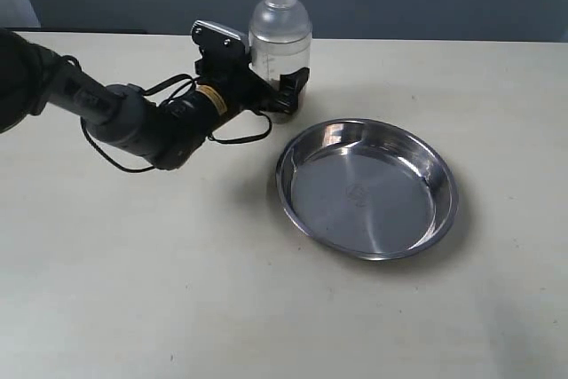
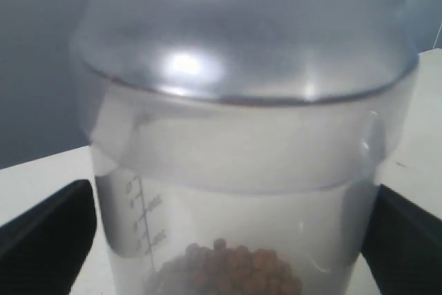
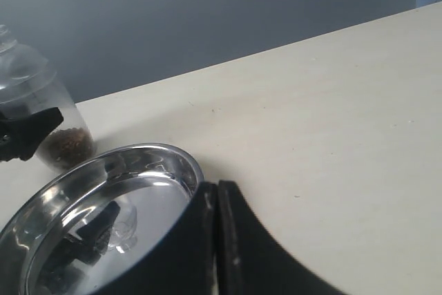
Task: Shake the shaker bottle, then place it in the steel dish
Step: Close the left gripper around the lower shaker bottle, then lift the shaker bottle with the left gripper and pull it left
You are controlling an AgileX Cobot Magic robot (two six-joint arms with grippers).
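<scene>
The shaker bottle (image 1: 280, 37) stands upright at the back of the table, frosted clear with a domed top and a small round cap. My left gripper (image 1: 286, 95) holds its lower body, one black finger (image 2: 48, 233) against each side. In the left wrist view the bottle (image 2: 242, 157) fills the frame, with brown granules (image 2: 228, 271) lying at its bottom beside faint measuring marks. The steel dish (image 1: 364, 193) lies to the right and in front of the bottle, with nothing in it. My right gripper (image 3: 215, 188) is shut on nothing, well away from the dish.
The table top (image 1: 133, 264) is pale beige, with a dark wall behind it. The left arm's cables (image 1: 240, 135) loop above the table beside the bottle. The right arm does not show in the exterior view.
</scene>
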